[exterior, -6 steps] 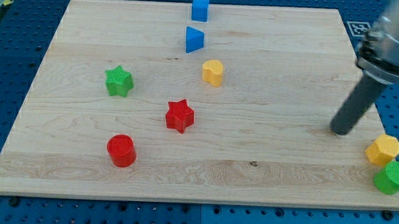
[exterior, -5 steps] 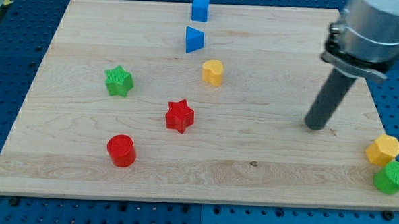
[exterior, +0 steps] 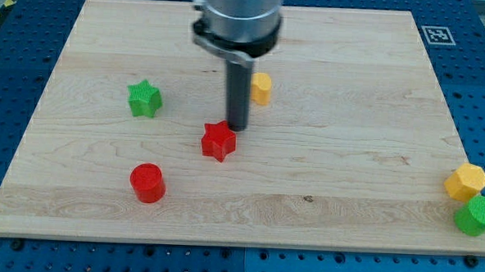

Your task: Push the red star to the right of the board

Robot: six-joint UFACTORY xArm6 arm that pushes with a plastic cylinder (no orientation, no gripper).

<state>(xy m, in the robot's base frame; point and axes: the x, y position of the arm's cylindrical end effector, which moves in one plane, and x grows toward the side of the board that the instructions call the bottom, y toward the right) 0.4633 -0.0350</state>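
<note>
The red star (exterior: 218, 141) lies a little left of the board's middle. My tip (exterior: 238, 127) stands just above and to the right of it, close to its upper right point or touching it; I cannot tell which. The dark rod rises from there toward the view's top and covers the blue blocks seen earlier.
A green star (exterior: 145, 98) lies at the left. A red cylinder (exterior: 148, 182) lies below and left of the red star. A yellow block (exterior: 261, 88) sits just right of the rod. A yellow hexagon (exterior: 467, 181) and a green cylinder (exterior: 478, 215) sit at the wooden board's (exterior: 363, 190) lower right edge.
My tip has swept from the board's right side leftward to the red star's upper right. The rod now hides the two blue blocks. No block has visibly moved.
</note>
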